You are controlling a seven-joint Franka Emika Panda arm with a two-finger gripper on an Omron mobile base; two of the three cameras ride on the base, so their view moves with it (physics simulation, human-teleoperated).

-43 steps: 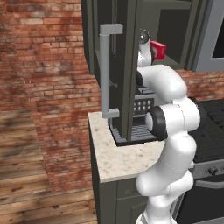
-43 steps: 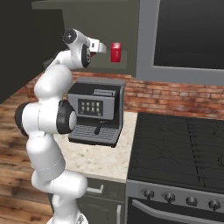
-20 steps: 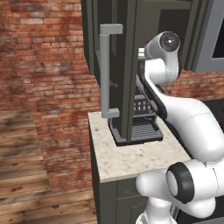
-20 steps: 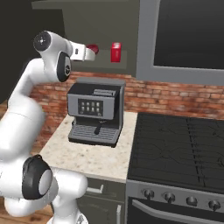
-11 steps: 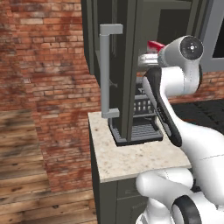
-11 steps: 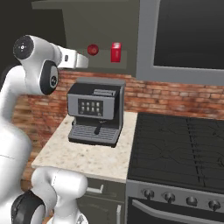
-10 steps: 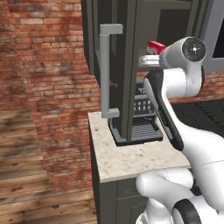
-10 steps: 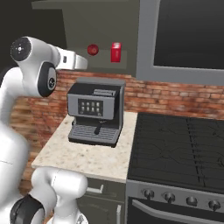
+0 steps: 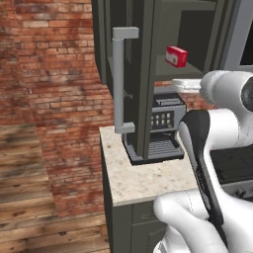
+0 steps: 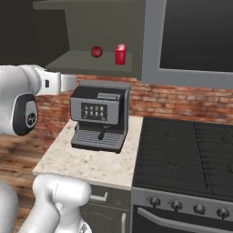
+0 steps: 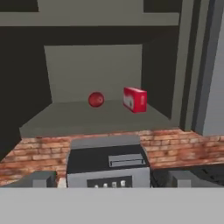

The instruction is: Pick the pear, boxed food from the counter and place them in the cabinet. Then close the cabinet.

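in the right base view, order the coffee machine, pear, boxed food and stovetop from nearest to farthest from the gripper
1. Coffee machine: on the counter, just beside and below the gripper.
2. Pear: on the cabinet shelf, above.
3. Boxed food: same shelf, just past the pear.
4. Stovetop: farthest, far side.

Since 2.1 s ago I have pulled my hand back out of the cabinet (image 10: 82, 27). Then my gripper (image 10: 75, 82) was up at the shelf, right by the box (image 10: 120, 54); now it sits lower and well short of it, above the coffee machine (image 10: 102, 118). My arm has folded back, elbow drawn toward the cameras. The pear (image 10: 96, 52), screened by my arm before, is now exposed on the shelf beside the box.
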